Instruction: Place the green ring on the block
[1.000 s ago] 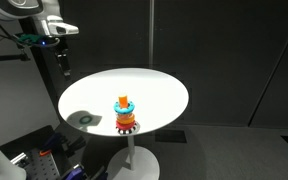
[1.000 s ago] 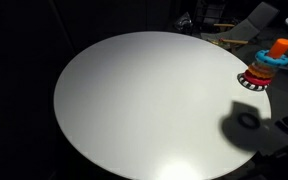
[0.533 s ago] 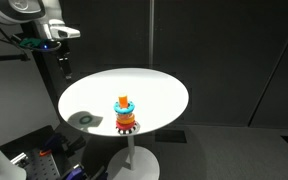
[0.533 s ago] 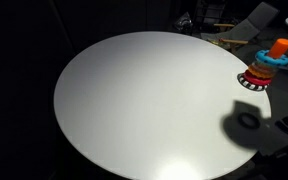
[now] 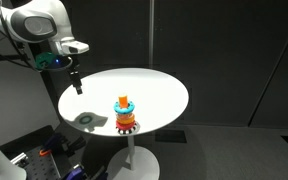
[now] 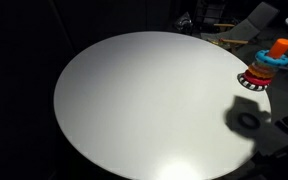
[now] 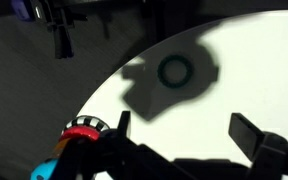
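On the round white table (image 5: 159,90), near its rim, stands a stacked toy: a black-and-white toothed base, a red ring, a light-blue ring (image 5: 125,107) and the orange block (image 5: 125,100) upright on top. The green ring (image 5: 87,120) lies flat on the tabletop, apart from the block and also close to the rim, inside a dark shadow (image 6: 249,120). The same pairing shows in the exterior view from the far side of the table, block (image 6: 281,47) and ring (image 6: 248,120) both at the table's edge.

The gripper (image 5: 77,86) hangs above the table, well apart from the block and higher than it. In the wrist view its dark fingers (image 7: 252,133) are spread wide with nothing between them, and the ring (image 7: 175,71) lies below.

The tabletop is plain and brightly lit, set on a white pedestal (image 5: 132,155). Around it the room is dim, with black curtains (image 5: 234,60) behind.
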